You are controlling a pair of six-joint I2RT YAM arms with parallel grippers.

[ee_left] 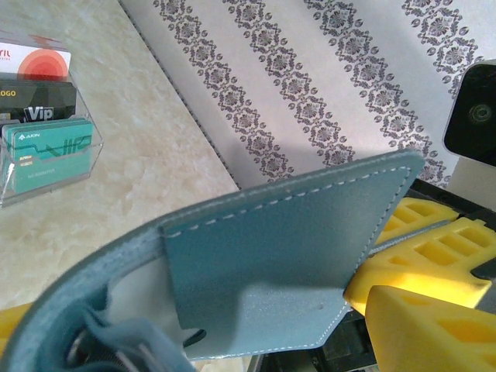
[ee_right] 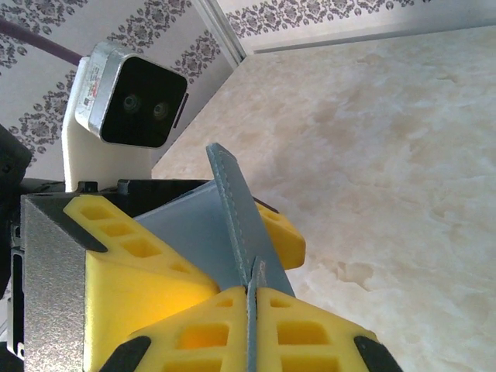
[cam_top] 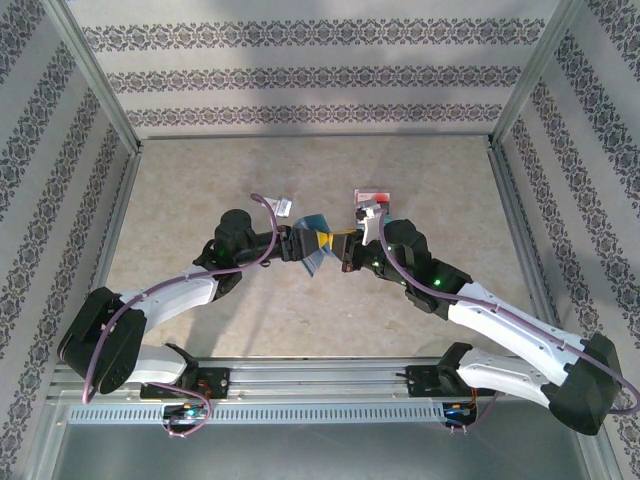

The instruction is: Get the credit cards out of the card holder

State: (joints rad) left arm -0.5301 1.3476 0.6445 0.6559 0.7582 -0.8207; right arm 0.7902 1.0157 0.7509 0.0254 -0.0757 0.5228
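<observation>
The teal-blue card holder (cam_top: 316,246) hangs unfolded above the table between both grippers. My right gripper (ee_right: 252,293) is shut on the edge of one flap of the card holder (ee_right: 232,209). My left gripper (ee_left: 217,341) stands open, its yellow fingers (ee_right: 132,256) wide apart either side of the other panel. In the left wrist view the card holder (ee_left: 279,248) crosses the foreground, curving down to its fold at the lower left. Three credit cards (ee_left: 46,116), red-orange, dark and teal, stand in a clear stand on the table, apart from the card holder.
The clear card stand (cam_top: 372,200) sits just behind the right gripper. The beige marble-pattern table (cam_top: 200,190) is fenced by patterned walls with metal posts at the back and sides. The left arm's camera housing (ee_right: 128,97) is close to my right gripper.
</observation>
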